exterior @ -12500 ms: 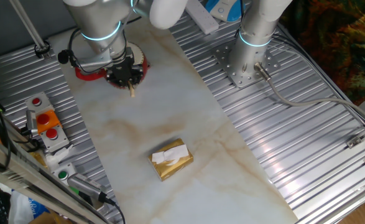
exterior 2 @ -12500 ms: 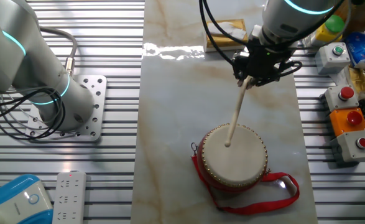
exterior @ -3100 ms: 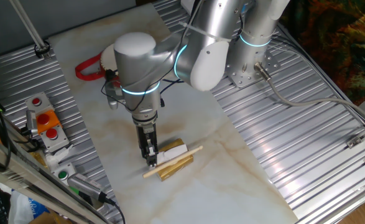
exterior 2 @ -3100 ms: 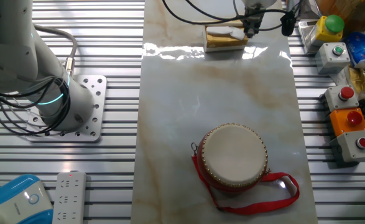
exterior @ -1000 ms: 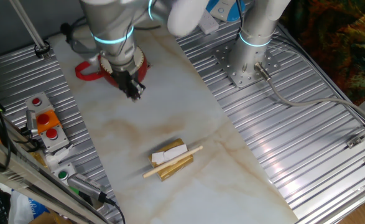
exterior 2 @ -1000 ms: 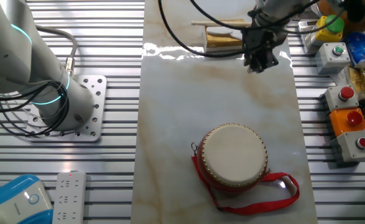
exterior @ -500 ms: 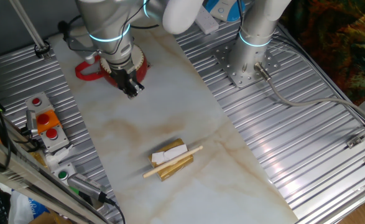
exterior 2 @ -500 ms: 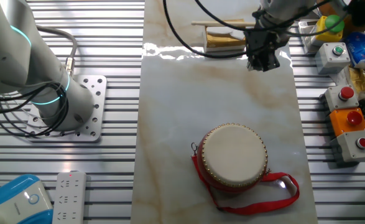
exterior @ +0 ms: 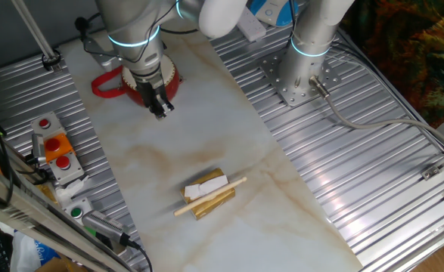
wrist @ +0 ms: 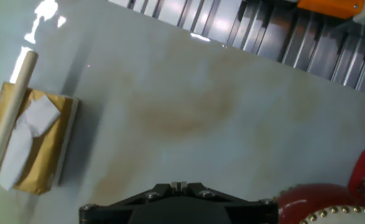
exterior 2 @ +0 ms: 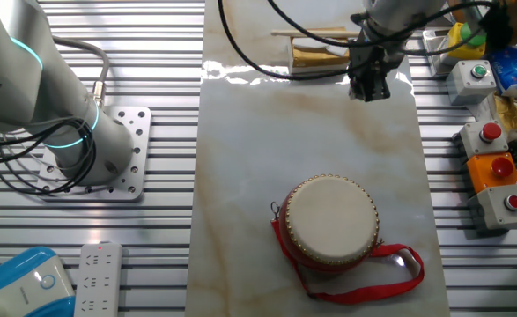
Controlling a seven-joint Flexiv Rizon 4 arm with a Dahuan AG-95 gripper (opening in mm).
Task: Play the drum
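Red drum, one; stick, one.

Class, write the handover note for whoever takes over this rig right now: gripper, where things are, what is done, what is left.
Gripper: holds nothing, hangs above the marble slab between block and drum; its jaws are closed.
Drum: upright on the slab, red strap lying beside it.
Stick: lying across the gold block, one end over its edge.
Done: stick is set down on the block.
Left: nothing obvious; if more drumming is wanted, the stick must be regrasped.
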